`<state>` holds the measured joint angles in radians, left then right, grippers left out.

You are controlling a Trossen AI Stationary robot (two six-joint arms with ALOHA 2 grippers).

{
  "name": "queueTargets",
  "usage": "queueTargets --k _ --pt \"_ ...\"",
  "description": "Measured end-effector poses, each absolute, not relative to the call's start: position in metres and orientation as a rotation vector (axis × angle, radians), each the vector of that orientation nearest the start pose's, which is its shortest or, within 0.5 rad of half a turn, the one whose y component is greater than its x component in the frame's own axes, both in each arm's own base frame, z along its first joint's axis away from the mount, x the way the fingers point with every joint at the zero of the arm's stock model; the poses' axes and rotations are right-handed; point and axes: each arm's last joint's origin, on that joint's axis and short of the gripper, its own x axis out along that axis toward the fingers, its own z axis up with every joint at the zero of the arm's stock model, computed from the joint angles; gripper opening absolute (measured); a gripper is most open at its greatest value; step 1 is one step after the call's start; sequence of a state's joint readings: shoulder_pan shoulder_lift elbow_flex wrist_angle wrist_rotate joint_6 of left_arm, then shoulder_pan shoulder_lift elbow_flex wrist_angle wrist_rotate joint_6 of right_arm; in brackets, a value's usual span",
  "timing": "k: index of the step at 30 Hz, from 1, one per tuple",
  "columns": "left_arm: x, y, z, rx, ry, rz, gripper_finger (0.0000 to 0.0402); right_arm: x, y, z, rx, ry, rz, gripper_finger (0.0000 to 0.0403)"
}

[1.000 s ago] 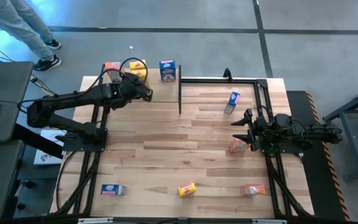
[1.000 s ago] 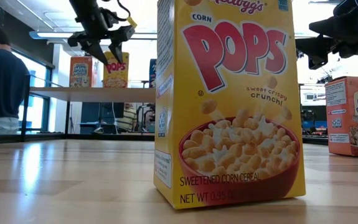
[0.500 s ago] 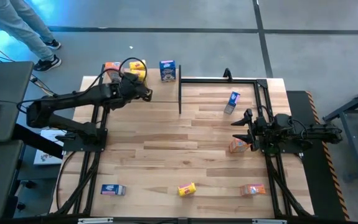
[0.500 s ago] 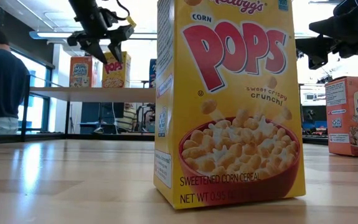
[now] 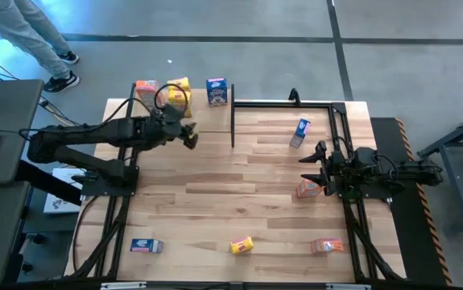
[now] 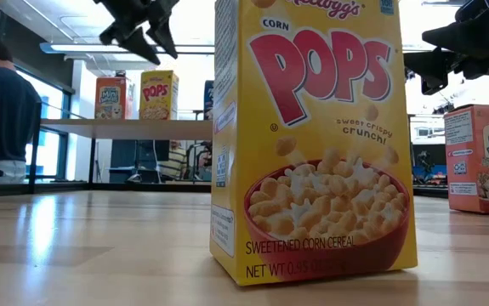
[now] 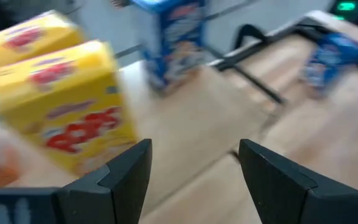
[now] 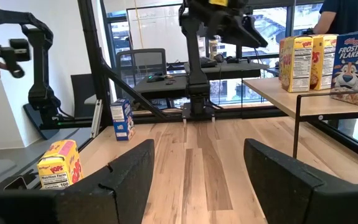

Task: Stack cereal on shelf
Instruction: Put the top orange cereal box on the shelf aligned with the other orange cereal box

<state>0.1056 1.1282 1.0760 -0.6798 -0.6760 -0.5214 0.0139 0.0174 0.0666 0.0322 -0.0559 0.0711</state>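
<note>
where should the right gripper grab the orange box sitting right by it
Judging from the high view, the orange-red box stands upright just beside the right gripper. Come from above and pinch its two broad faces near the top; its narrow depth should fit between the open fingers.

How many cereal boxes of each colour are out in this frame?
Orange-red cereal boxes: 3
Yellow cereal boxes: 3
Blue cereal boxes: 3
Total: 9

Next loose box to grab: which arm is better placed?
Right. The right tool hangs open right beside the orange-red box, with a blue box also close. The left tool, open too, is far from every loose box.
</note>
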Motion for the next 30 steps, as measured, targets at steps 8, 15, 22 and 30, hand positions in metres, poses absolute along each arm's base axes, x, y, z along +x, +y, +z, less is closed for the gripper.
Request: queueTargets --k 8,15,22,30 --pt "0.229 0.017 0.337 -0.202 0.453 0.724 0.0232 0.094 0.003 0.188 0.069 -0.079 0.073 0.0240" --pt "0.230 0.000 0.337 -0.172 0.463 0.646 0.0232 0.094 0.003 0.188 0.069 -0.079 0.073 0.0240" --pt "0.230 -0.018 0.336 -0.194 0.471 0.543 0.0232 0.094 0.003 0.188 0.069 -0.079 0.073 0.0240" --pt "0.228 -0.038 0.335 -0.267 0.488 0.414 0.0232 0.094 0.003 0.188 0.069 -0.079 0.073 0.0240"
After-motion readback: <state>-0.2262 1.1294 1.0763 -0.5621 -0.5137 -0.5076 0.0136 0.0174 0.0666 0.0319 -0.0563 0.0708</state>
